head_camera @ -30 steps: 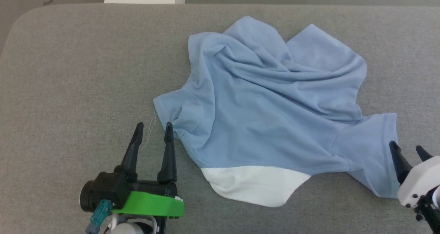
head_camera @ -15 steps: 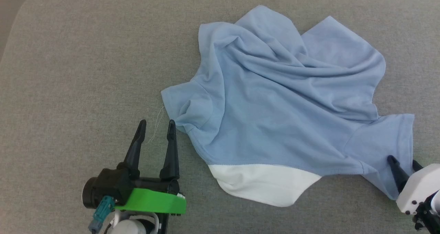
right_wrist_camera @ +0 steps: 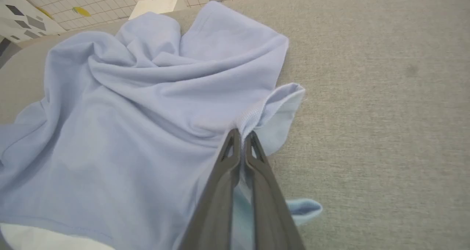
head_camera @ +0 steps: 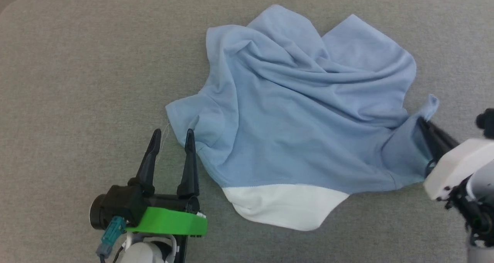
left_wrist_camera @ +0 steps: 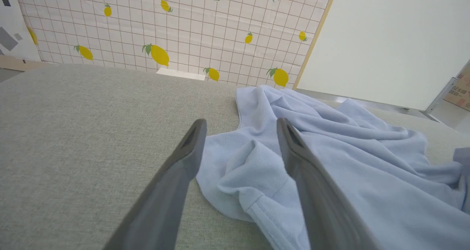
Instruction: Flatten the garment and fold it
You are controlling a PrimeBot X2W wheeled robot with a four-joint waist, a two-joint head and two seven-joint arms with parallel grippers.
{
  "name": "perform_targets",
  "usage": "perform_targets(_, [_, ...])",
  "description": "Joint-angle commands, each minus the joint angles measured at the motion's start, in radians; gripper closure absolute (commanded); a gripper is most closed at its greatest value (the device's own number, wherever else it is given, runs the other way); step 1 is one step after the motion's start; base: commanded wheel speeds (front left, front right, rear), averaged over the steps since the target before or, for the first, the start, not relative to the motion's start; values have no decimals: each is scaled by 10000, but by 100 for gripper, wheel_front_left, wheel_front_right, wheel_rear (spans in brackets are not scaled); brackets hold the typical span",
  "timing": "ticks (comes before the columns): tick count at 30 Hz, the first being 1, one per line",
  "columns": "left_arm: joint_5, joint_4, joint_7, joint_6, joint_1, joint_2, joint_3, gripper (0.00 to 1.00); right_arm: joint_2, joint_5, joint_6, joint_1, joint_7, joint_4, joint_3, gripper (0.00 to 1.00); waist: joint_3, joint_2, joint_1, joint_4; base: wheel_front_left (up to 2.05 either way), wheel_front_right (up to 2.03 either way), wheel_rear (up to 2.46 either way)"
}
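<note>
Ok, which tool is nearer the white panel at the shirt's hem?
Left. The left tool is open, just left of the white panel; the right tool is farther off, shut on the shirt at its right sleeve.

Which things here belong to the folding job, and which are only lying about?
For the job: garment; right gripper, shut on one sleeve; left gripper, open by the other sleeve; grey padded table under it.
Just about: lemon-patterned backdrop; white panel; cardboard box.
</note>
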Motion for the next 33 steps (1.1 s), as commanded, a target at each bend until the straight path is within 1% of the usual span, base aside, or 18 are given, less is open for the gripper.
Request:
perform_targets(1, [2,9,-37,-34,-237,-27,-6,0,-204,-24,-13,-179,21,-3,-153,100,64,-1,0,-75,0,0,0])
perform_targets(3, [-6,33,-38,-34,-284,-27,-29,0,-412,-146,-13,-274,29,117,-542,100,114,-1,0,-98,0,0,0])
perform_targets(8, [-82,173,-38,-59,-300,-27,-37,0,-1011,-801,-13,-188,-322,759,-2059,100,206,-1,0,-49,0,0,0])
perform_targets(11, [-91,290,-38,-85,-268,-27,-2,0,-1144,-1024,-13,-60,-665,1176,-2828,100,223,-1,0,-12,0,0,0])
perform_targets(13, [-97,433,-38,-133,-236,-28,13,0,-1297,-1165,-13,59,-974,1462,-3059,100,219,-1,0,2,0,0,0])
perform_targets(16, [-90,741,22,-226,-232,58,-25,0,-1195,-1203,-13,13,-1285,1840,-3273,100,173,-1,0,8,0,0,0])
perform_targets(18, [-60,878,285,-305,-325,220,-71,0,-1180,-1278,-13,-18,-1438,2009,-3276,100,140,-1,0,20,0,0,0])
perform_targets(22, [-74,1030,1413,-685,-897,770,-184,0,-1103,-1273,-13,-92,-1638,2201,-3149,100,63,-1,0,119,0,0,0])
perform_targets(27, [182,1285,3511,-1019,-2189,1685,-341,0,-1049,-1262,-13,-136,-1732,2296,-2928,100,6,-1,0,243,0,0,0])
perform_targets(29, [-16,1515,4353,-1146,-2658,1805,-406,0,-1016,-1216,-13,-139,-1742,2313,-2846,100,-5,-1,0,254,0,0,0])
perform_targets(30, [-42,1623,4668,-1208,-2870,1900,-469,0,-1015,-1205,-13,-143,-1745,2313,-2798,100,1,-1,0,242,0,0,0])
perform_targets(33, [-364,2025,5522,-1346,-3435,1933,-632,0,-1005,-1176,-13,-155,-1765,2309,-2645,100,22,-1,0,162,0,0,0])
